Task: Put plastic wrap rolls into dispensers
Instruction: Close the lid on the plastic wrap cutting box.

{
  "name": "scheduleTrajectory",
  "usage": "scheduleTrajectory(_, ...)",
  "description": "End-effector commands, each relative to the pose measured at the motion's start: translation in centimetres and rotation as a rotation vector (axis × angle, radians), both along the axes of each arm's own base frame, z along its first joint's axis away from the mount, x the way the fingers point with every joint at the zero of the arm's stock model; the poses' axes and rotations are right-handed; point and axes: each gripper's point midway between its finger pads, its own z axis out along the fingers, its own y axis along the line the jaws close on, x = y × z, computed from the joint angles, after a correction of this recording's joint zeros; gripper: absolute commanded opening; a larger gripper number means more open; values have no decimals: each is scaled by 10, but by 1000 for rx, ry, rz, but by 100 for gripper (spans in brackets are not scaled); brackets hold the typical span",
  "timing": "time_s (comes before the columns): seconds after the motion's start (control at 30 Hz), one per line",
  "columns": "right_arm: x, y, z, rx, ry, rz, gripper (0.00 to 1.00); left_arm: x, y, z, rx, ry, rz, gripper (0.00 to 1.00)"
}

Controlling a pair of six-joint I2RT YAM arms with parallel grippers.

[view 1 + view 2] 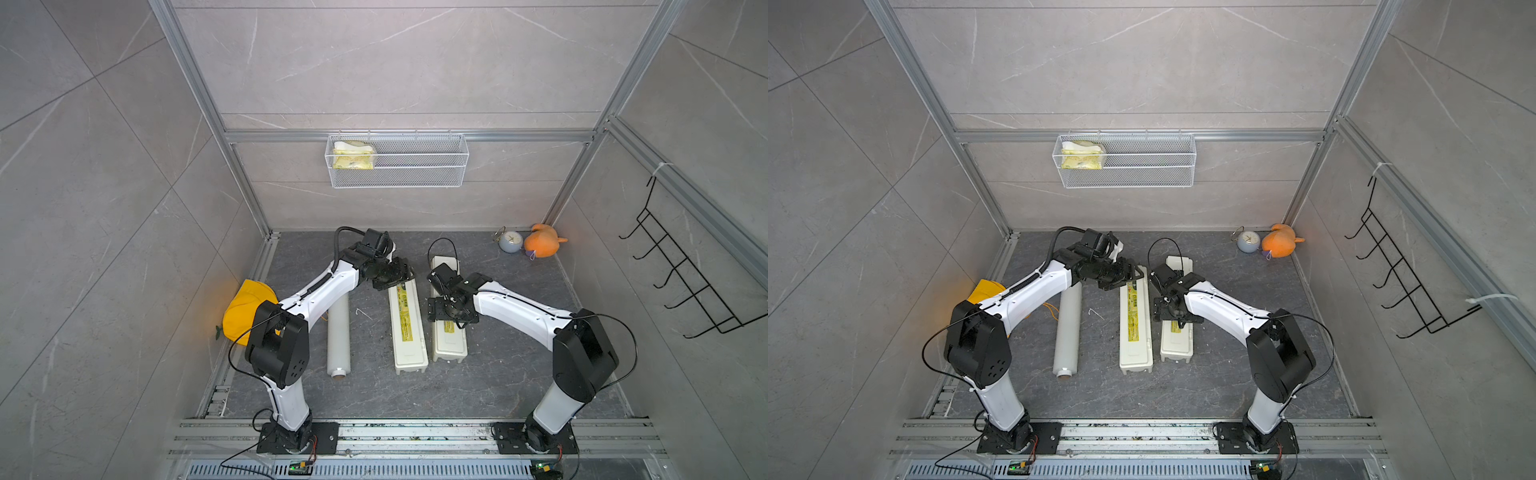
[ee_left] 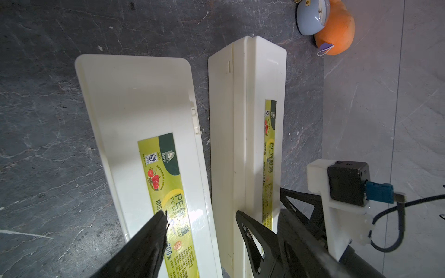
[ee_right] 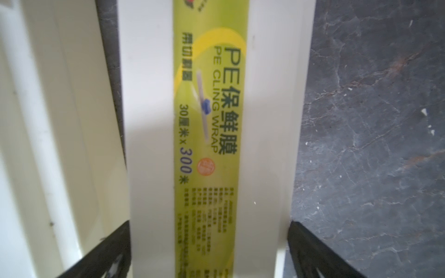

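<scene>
One plastic wrap roll lies on the dark floor to the left of the dispensers, its brown core showing at the near end. Two cream dispensers lie side by side with lids down, the left dispenser and the right dispenser. My left gripper hangs open over the far end of the left dispenser, above its edge nearest the right one. My right gripper stands open, its fingers astride the right dispenser at mid-length.
A white wire basket with a yellow packet hangs on the back wall. A small clock and an orange plush toy sit in the far right corner. A yellow cloth lies at the left wall. A black hook rack hangs on the right wall.
</scene>
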Motion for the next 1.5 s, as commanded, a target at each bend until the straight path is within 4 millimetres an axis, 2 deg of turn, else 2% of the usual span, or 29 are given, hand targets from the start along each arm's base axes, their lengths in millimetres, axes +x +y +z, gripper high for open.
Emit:
scheduleTrajectory(0.0, 0, 3, 12, 21, -10, 40, 100, -3, -8, 22, -54, -36, -16, 74)
scheduleTrajectory(0.3, -1, 2, 16, 32, 5, 71, 100, -2, -17, 17, -64, -7, -37, 74)
scheduleTrajectory(0.57, -4, 6, 16, 53, 12, 93, 100, 0, -61, 10, -108, 42, -126, 75)
scheduleTrajectory(0.97, -5, 13, 22, 118, -5, 111, 100, -4, -95, -36, -65, 180, -155, 61)
scheduleTrajectory(1.1, -6, 12, 23, 126, -8, 111, 100, -10, -93, -57, -21, 231, -146, 55)
scheduleTrajectory(1.23, -6, 8, 29, 128, -20, 111, 100, -15, -94, -74, -2, 267, -130, 53)
scheduleTrajectory(1.47, -16, -11, 32, 134, -23, 85, 100, -23, -91, -94, 23, 313, -108, 48)
